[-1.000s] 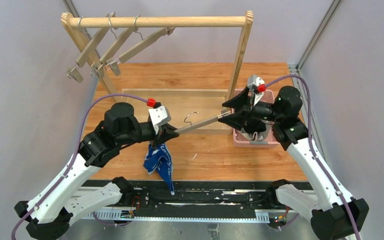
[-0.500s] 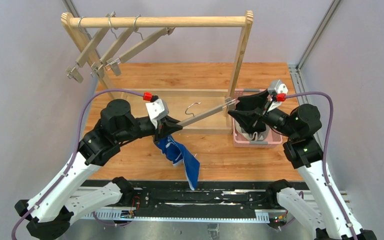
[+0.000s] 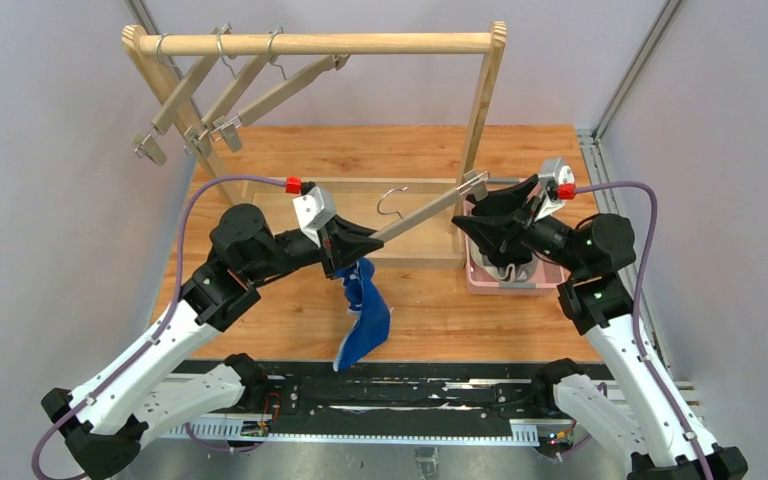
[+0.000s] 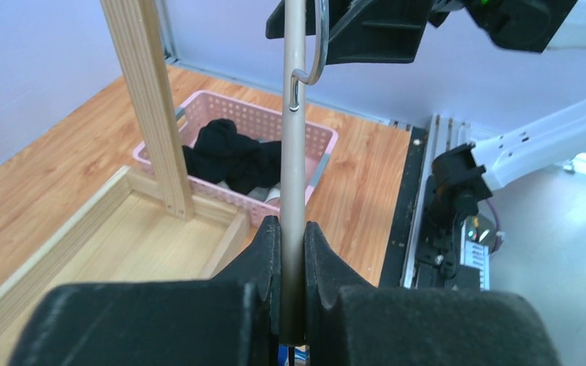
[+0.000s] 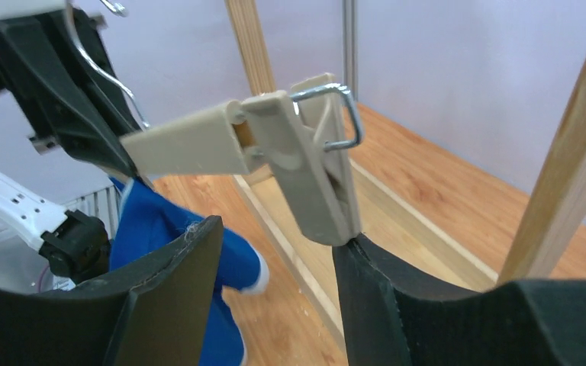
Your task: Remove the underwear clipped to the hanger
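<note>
My left gripper (image 3: 375, 240) is shut on the bar of a beige clip hanger (image 3: 425, 213), seen end-on in the left wrist view (image 4: 294, 152). The bright blue underwear (image 3: 364, 312) hangs from the hanger's left end, below that gripper; it also shows in the right wrist view (image 5: 160, 229). My right gripper (image 3: 463, 214) is open at the hanger's right end. Its empty clip (image 5: 313, 175) rests against one fingertip (image 5: 349, 248). The black underwear (image 4: 229, 156) and a grey piece (image 4: 271, 194) lie in the pink basket (image 4: 322, 141).
A wooden rack (image 3: 310, 43) at the back carries three empty clip hangers (image 3: 230, 95). Its post (image 3: 480, 110) and base frame (image 3: 260, 184) stand right by the held hanger. The pink basket (image 3: 480, 280) sits under my right gripper.
My left gripper has moved right and back with the hanger, whose right end has risen. The blue underwear has swung beneath it. My right arm has pulled back to the right.
</note>
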Available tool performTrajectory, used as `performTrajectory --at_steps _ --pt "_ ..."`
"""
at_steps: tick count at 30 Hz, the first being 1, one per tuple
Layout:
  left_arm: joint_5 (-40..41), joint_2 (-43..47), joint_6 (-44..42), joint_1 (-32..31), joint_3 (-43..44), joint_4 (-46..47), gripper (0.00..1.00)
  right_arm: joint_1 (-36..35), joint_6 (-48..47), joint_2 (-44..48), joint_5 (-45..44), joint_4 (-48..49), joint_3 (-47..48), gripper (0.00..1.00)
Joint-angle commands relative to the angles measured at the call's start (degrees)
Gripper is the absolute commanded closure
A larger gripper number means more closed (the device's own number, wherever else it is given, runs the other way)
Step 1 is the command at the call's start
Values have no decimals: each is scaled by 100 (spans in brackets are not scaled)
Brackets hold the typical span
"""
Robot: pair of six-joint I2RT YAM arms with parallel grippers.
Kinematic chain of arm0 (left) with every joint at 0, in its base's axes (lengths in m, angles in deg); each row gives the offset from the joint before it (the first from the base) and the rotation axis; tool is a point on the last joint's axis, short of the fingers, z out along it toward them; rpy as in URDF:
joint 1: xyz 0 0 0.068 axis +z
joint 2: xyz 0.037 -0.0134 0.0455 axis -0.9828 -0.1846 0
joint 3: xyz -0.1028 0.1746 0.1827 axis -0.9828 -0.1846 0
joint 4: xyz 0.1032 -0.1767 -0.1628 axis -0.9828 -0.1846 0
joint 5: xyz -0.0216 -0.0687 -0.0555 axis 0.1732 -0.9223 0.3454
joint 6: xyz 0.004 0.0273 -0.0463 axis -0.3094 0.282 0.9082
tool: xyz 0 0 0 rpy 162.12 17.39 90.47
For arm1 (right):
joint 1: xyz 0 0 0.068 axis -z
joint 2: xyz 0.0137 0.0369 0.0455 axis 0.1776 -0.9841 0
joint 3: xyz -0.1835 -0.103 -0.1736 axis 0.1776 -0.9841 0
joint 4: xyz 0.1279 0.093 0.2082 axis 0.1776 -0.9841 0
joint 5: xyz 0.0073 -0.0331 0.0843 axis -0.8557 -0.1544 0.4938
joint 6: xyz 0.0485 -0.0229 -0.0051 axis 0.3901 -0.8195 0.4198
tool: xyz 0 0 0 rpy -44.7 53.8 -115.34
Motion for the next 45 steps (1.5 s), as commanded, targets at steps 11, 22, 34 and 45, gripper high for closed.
performTrajectory --at_steps 11,22,34,45 --pt "-114 -228 2061 -23 -886 3452 100 51 2477 -680 762 4283 -259 45" --pt "-613 -727 3131 -36 -1074 5063 100 48 3798 -1476 531 6472 -153 51" --pt "-674 -1036 3189 -45 -1062 5127 100 9 4425 -1928 509 7113 120 55" --pt "-652 -1128 3039 -63 -964 5022 100 -70 4534 -2007 581 7120 211 58"
